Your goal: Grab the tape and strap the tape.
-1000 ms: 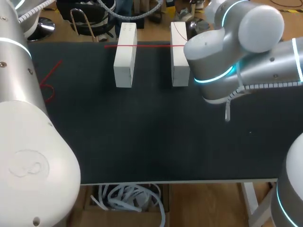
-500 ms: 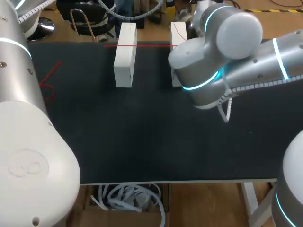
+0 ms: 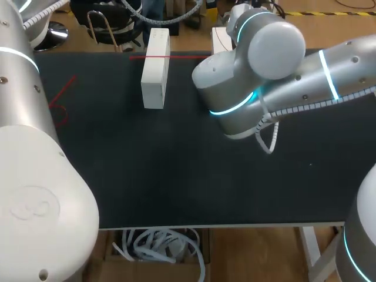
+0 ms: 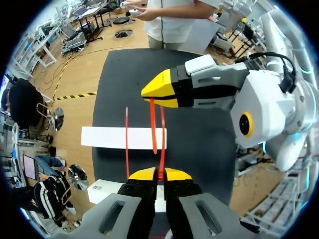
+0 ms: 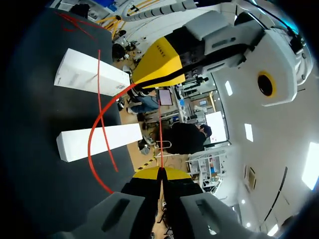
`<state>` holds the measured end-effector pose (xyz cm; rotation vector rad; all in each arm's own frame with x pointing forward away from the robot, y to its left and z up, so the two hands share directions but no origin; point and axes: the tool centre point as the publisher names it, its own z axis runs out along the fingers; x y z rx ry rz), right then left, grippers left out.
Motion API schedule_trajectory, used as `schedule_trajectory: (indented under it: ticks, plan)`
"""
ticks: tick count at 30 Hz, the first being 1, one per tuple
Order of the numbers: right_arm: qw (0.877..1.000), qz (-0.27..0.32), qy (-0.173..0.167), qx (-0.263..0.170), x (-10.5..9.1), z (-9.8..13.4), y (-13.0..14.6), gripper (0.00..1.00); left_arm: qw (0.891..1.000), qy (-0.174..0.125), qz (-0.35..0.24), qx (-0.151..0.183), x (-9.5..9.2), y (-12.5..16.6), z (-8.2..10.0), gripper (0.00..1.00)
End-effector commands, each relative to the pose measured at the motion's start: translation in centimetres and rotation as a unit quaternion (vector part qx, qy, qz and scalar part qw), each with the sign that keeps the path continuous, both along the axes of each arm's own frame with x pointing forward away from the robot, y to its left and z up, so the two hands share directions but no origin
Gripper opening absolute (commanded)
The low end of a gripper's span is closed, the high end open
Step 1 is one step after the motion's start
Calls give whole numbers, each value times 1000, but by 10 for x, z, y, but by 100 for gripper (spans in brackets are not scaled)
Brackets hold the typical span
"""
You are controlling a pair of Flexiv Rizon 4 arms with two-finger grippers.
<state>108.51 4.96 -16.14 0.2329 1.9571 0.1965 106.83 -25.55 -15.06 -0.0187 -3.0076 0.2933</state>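
Note:
A thin red tape [image 3: 167, 57] runs across the middle of a white block [image 3: 155, 69] towards a second white block [image 3: 220, 35], which my right arm [image 3: 258, 76] mostly hides. Neither gripper shows in the head view. In the left wrist view my left gripper [image 4: 158, 175] is shut on a strand of the red tape [image 4: 162, 144] above a white block [image 4: 124, 138]; my right gripper's yellow tip [image 4: 160, 89] pinches the tape just ahead. In the right wrist view my right gripper [image 5: 160, 173] is shut on the tape, which curves in a loop [image 5: 93, 135] over both blocks.
A loose piece of red tape [image 3: 62, 98] lies on the black table [image 3: 176, 176] near its left edge. The two white blocks [image 5: 92, 74] [image 5: 99, 141] stand side by side at the far edge. My left arm's big white link [image 3: 35, 194] fills the near left corner.
My right arm has swung left over the table, covering the right-hand white block and the right end of the tape. Both grippers have stayed shut.

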Motion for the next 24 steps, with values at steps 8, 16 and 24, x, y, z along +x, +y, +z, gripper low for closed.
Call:
schedule_trajectory:
  ticks: [8, 16, 24]
  plan:
    - [1000, 12, 4, -9, -1, 0, 7, 0, 1000, 1, 0, 3, 1, -1, 1, 0]
    - [1000, 21, 1, -9, -3, 1, 11, 0, 1000, 1, 0, 3, 1, -1, 1, 0]
    - [1000, 20, -4, -10, -1, 3, 14, 0, 1000, 1, 0, 3, 1, -1, 1, 0]
